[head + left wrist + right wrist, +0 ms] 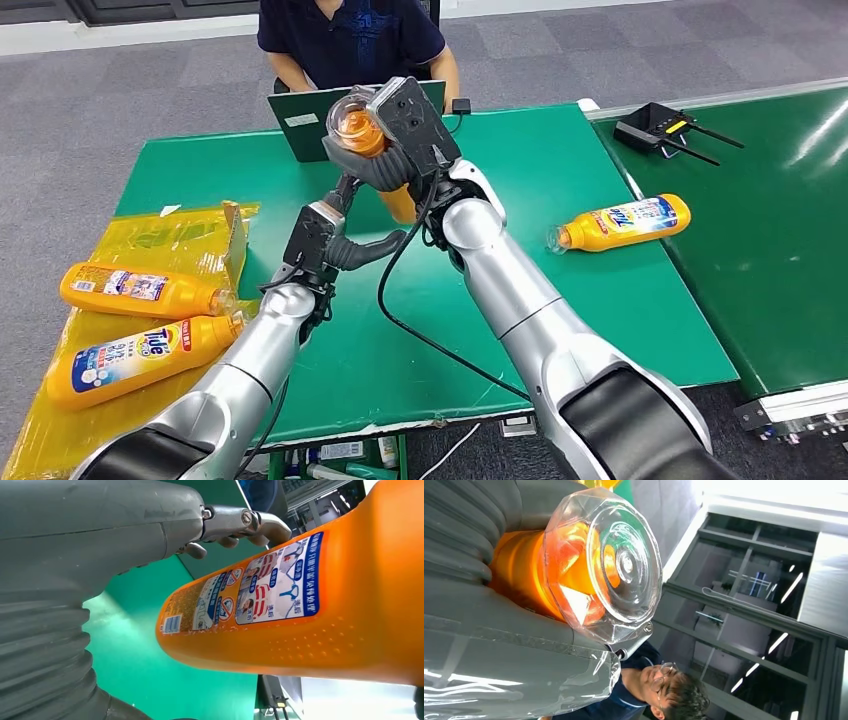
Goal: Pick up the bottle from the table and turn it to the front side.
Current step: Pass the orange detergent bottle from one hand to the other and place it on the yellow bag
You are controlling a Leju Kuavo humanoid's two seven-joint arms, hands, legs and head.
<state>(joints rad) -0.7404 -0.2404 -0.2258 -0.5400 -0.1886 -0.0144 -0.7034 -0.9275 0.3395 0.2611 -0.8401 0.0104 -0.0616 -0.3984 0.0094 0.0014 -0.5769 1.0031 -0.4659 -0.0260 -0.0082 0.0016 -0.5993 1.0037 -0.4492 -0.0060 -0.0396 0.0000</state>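
Far left of both hands: two orange bottles [140,290] lying on a yellow bag [170,240], caps toward the hands.
Left hand: [335,245] raised over the green table [560,300], fingers apart, holding nothing; just below the held bottle's base, contact unclear.
Right hand: [385,150] lifted above the left one, wrapped around the neck of the bottle [375,140].
Bottle: off the table, clear cap [616,562] up and tilted toward the robot; back label with small print [250,597] faces the left wrist camera.
Behind the hands: person [350,40] seated at the table's far edge.
Right of the right hand: another orange bottle [620,222] on its side, well apart.
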